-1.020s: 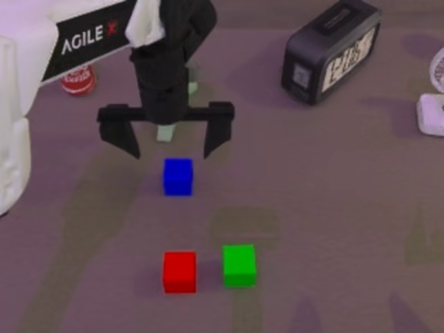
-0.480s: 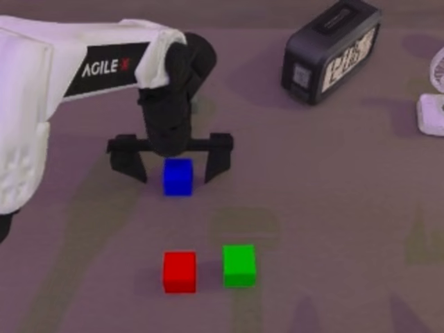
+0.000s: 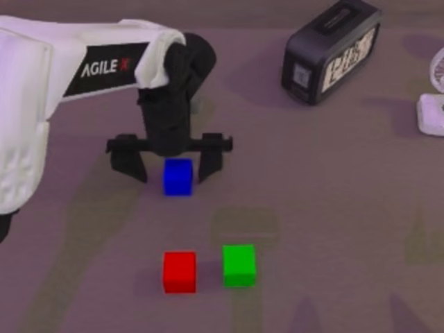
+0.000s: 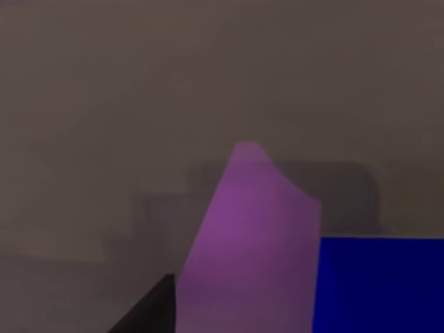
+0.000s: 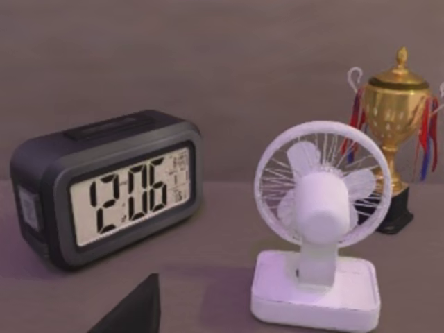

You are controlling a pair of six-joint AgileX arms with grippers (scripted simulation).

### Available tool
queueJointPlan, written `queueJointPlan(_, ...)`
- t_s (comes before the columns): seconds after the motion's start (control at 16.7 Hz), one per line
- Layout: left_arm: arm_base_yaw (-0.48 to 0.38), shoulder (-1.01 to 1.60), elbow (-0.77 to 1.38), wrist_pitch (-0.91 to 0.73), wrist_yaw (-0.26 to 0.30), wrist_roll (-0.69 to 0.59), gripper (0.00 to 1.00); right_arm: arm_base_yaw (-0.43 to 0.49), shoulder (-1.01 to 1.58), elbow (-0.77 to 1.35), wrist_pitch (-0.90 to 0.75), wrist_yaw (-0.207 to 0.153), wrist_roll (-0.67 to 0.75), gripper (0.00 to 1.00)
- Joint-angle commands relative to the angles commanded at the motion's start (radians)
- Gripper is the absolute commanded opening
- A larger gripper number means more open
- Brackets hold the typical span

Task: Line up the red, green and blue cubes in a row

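The blue cube (image 3: 177,177) sits on the table between the fingers of my left gripper (image 3: 172,173), which is lowered around it and open, with a small gap on each side. In the left wrist view the blue cube (image 4: 380,284) fills one corner and one dark fingertip (image 4: 149,311) shows. The red cube (image 3: 180,271) and the green cube (image 3: 239,264) stand side by side nearer the front edge, slightly apart. My right arm is outside the top view; only one dark fingertip (image 5: 135,309) of it shows in its wrist view.
A black digital clock (image 3: 331,50) stands at the back right. A white desk fan (image 3: 433,104) is at the right edge, and a gold trophy (image 5: 397,139) stands behind the fan (image 5: 319,222).
The left gripper came down over the blue cube, and its fingers have since narrowed toward the cube's sides. The cubes have not moved.
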Motion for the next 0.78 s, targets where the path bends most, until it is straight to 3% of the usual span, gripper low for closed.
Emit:
queueJointPlan(0.42, 0.0, 0.0, 0.0, 0.0, 0.0, 0.0, 0.02, 0.0, 0.0, 0.0, 0.0, 0.0, 0.0, 1.0)
queueJointPlan(0.78, 0.0, 0.0, 0.0, 0.0, 0.0, 0.0, 0.0, 0.0, 0.0, 0.0, 0.0, 0.0, 0.0, 1.0)
